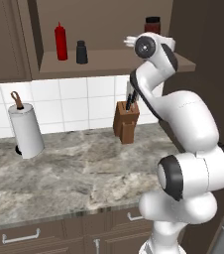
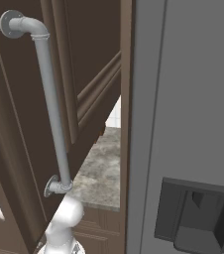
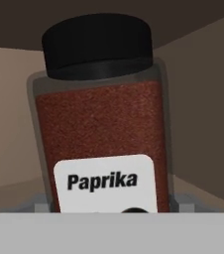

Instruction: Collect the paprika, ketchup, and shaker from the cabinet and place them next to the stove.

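The paprika [image 3: 101, 124], a dark red-brown jar with a black cap and a white label, stands upright right in front of the hand camera. My gripper [image 3: 111, 206] is shut on the jar's lower part, and a fingertip [image 3: 179, 202] presses against each side. In the left base view the paprika [image 1: 152, 24] stands at the right end of the cabinet [image 1: 109, 62] shelf, with my wrist just below it. The red ketchup [image 1: 60, 42] bottle and the small black shaker [image 1: 82, 52] stand further left on the same shelf. The stove is out of view.
Below the shelf, a knife block [image 1: 126, 121] and a paper towel roll [image 1: 26, 130] stand on the marble counter [image 1: 74, 173]. A cabinet door with a grey bar handle [image 2: 49, 99] and a grey fridge [image 2: 193, 124] stand close on the right.
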